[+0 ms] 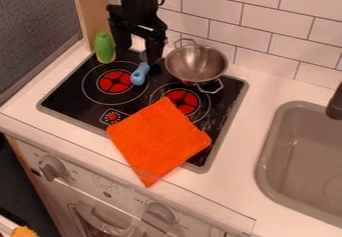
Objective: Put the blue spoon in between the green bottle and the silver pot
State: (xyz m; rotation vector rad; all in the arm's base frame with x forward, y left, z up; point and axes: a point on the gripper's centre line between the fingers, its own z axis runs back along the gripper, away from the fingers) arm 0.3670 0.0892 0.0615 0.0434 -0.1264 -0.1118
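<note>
The gripper point(138, 56) hangs down at the back of the black stovetop point(67, 88), between the green bottle point(104, 47) and the silver pot point(197, 63). It is released, its two fingers parted, one toward the bottle and the other close to the pot.

The blue spoon point(139, 74) lies on the stovetop just below the fingers, at the right side of the left red burner point(115, 81) — so it, too, sits between bottle and pot. The bottle stands upright at the stovetop's rear left corner; the pot, a wire handle at either end, is at the back right, behind the right burner point(182, 102).

An orange cloth point(159, 140) lies over the front of the stovetop, covering part of the right burner and reaching onto the white counter point(244, 141). Farther right is a gray sink point(307, 151) with a dark faucet point(336, 103). White tiles point(267, 28) line the wall behind.
</note>
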